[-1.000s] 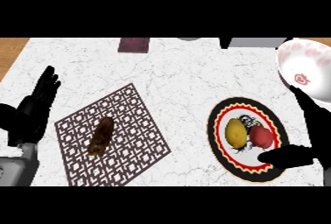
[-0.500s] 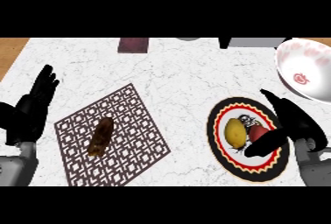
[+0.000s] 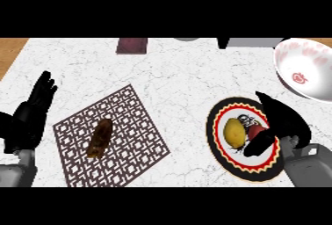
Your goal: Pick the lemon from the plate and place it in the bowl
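A yellow lemon (image 3: 234, 132) lies on the patterned plate (image 3: 220, 151) with a red and black rim, at the right of the counter. My right hand (image 3: 280, 121) hovers over the plate's right half with its fingers straight, thumb reaching in just below and right of the lemon. The hand is open and holds nothing. A white bowl (image 3: 304, 70) with red marks stands at the far right, beyond the plate. My left hand (image 3: 31, 115) rests open near the left edge, fingers pointing up.
A dark lattice mat (image 3: 130, 112) lies left of centre with a brown oblong item (image 3: 100, 137) on it. A dark red block (image 3: 131, 45) and grey objects stand along the counter's back edge.
My right hand has moved left and up over the plate, closing in on the lemon from its right. The left hand has shifted slightly; the lemon has stayed put.
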Action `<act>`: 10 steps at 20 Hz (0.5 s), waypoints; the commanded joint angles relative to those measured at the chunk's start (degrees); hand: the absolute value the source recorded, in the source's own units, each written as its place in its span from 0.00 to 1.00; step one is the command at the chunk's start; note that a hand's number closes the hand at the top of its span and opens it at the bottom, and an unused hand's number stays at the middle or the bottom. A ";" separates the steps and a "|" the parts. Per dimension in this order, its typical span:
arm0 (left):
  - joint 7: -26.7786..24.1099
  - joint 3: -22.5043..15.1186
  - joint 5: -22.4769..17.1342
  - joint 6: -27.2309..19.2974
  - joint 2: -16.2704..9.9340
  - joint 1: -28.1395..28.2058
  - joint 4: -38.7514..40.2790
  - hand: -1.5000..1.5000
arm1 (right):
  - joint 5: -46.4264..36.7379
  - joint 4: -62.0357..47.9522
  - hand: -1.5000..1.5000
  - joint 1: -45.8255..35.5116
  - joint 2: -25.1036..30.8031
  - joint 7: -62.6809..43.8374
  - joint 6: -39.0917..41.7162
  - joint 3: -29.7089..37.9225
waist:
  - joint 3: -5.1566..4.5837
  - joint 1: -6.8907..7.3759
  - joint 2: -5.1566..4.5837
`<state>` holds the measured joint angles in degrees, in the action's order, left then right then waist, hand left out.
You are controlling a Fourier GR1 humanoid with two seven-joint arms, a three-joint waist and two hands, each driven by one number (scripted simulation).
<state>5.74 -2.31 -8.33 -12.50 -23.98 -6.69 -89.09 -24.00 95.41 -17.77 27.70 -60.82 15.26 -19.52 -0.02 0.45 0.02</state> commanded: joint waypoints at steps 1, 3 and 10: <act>0.64 -0.55 1.35 -0.01 2.13 -1.03 1.38 0.50 | -5.38 -4.86 0.00 -4.31 -3.35 -4.66 1.26 -1.50 | 0.00 -0.12 -0.08; -0.77 1.49 0.57 1.72 1.61 -1.67 3.60 0.50 | -7.00 -1.83 0.00 -3.20 -7.25 -8.78 1.46 -3.50 | -0.02 -0.32 -0.03; 1.73 1.10 3.02 1.13 3.24 1.54 -2.97 0.50 | -9.78 -9.26 0.00 2.81 -10.16 -0.03 -1.38 -1.71 | 0.03 -0.17 0.02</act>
<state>6.41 -0.59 -6.72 -10.93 -22.01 -7.20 -88.65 -31.26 89.14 -16.38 20.23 -58.98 14.52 -20.76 -0.01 0.18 0.02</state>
